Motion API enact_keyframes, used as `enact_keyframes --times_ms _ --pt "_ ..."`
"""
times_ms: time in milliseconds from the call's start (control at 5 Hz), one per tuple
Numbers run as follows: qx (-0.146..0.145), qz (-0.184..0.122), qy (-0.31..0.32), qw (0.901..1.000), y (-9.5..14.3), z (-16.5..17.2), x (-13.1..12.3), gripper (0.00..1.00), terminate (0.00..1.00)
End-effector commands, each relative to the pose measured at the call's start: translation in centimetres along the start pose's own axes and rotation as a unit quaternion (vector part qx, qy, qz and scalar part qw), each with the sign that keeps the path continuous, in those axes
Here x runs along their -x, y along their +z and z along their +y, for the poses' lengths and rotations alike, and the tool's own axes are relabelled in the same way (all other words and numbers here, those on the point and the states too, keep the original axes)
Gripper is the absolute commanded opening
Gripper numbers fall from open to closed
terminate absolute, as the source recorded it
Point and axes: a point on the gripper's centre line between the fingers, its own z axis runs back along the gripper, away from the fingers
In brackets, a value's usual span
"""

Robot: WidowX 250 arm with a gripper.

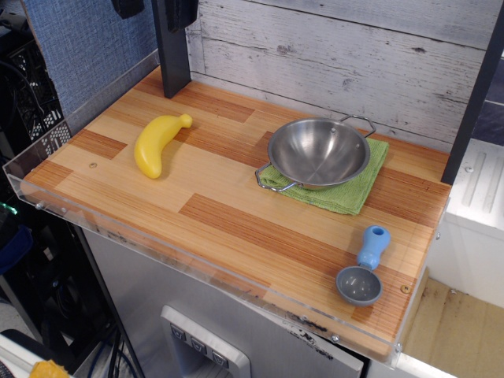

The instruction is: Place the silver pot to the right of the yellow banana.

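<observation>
The silver pot [318,151], a shiny round steel bowl with two thin wire loop handles, sits on a green cloth [340,183] at the back right of the wooden table. The yellow banana [157,143] lies on the bare wood at the left, its stem pointing to the back right. The pot is to the right of the banana with a gap of bare wood between them. At the top edge only the lower ends of the gripper's dark fingers show.
A small grey scoop with a blue handle [365,269] lies near the front right corner. A black post [171,55] stands at the back left. A clear plastic rim [47,165] edges the table's left and front. A white plank wall is behind.
</observation>
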Motion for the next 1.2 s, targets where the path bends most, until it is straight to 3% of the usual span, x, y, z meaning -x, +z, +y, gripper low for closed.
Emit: enact_keyframes --times_ms 0,200,400,600,800,1000 --pt "0.000 0.000 0.000 1.0000 0.0 0.0 0.0 1.00 0.00" --pt "0.003 -0.001 -0.016 0.9999 -1.3 -1.5 -2.2 1.00 0.00" --pt "0.007 -0.025 -0.013 0.9996 -2.1 -3.2 -4.7 1.00 0.00" --pt "-0.005 -0.035 -0.003 0.9994 -4.5 -5.3 -6.6 1.00 0.00" --pt "-0.033 -0.020 0.029 0.9988 -8.2 -6.5 -7.7 1.00 0.00" --pt "-0.031 -0.002 0.051 0.9982 -10.7 -6.5 -8.5 1.00 0.00"
